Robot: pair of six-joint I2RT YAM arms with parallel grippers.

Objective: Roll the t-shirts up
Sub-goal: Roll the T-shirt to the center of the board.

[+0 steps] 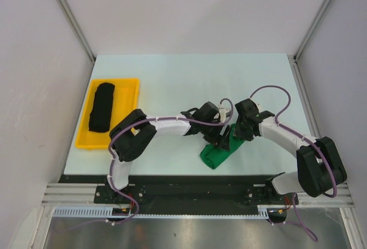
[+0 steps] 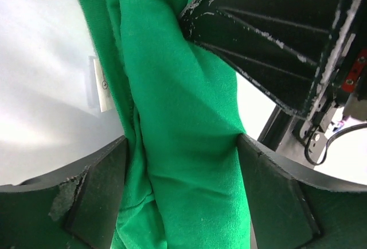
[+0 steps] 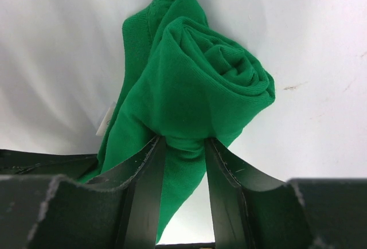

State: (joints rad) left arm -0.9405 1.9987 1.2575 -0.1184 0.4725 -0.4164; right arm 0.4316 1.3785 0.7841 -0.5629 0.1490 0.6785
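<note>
The black t-shirt (image 1: 101, 108) lies rolled in the yellow tray (image 1: 114, 80) at 9 o'clock. The green t-shirt (image 1: 215, 157), at 5 o'clock, looks rolled too and I judge it only needs placing. Its long axis runs 7 to 1 o'clock; my right gripper (image 3: 183, 141) pinches it, while my left gripper (image 2: 180, 143) straddles it, and I cannot tell whether it is squeezing.

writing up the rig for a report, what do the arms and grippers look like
The left arm and right arm share white tubular links, bulky black joint housings and a purple cable each. The left gripper and right gripper have flat black fingers with scuffed, pale-chipped edges.
</note>
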